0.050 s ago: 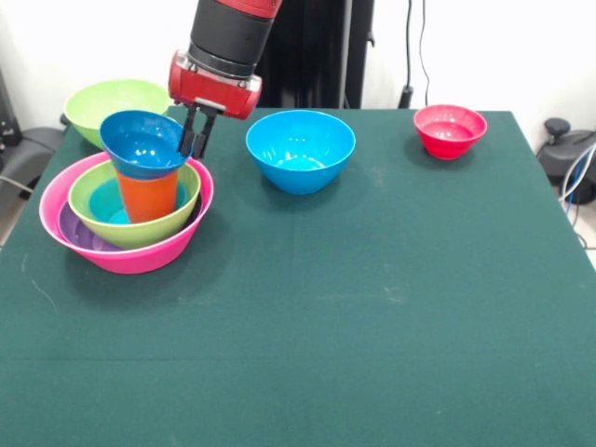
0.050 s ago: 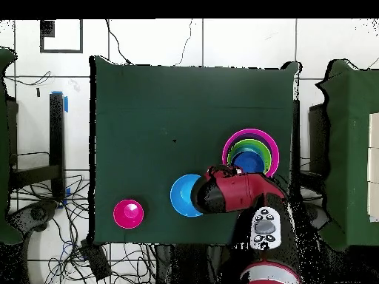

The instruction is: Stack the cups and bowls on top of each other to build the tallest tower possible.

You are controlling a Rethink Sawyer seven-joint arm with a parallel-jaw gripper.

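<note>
The tower stands at the table's left: a wide pink bowl (image 1: 130, 256) holds a purple bowl (image 1: 79, 233), a lime green bowl (image 1: 140, 228) and a blue bowl (image 1: 107, 200), with the orange cup (image 1: 147, 194) upright in the middle. A small blue bowl (image 1: 142, 144) sits slightly tilted on top of the cup. My gripper (image 1: 198, 132) comes down at that bowl's right rim and is shut on it. From overhead the tower (image 2: 252, 151) shows as rings around the small blue bowl (image 2: 250, 161), and the arm (image 2: 229, 194) covers the gripper.
A second lime green bowl (image 1: 116, 104) sits at the far left corner behind the tower. A larger blue bowl (image 1: 300, 149) (image 2: 181, 196) stands mid-table beside the gripper. A small red bowl (image 1: 450, 129) (image 2: 127, 213) sits at the far right.
</note>
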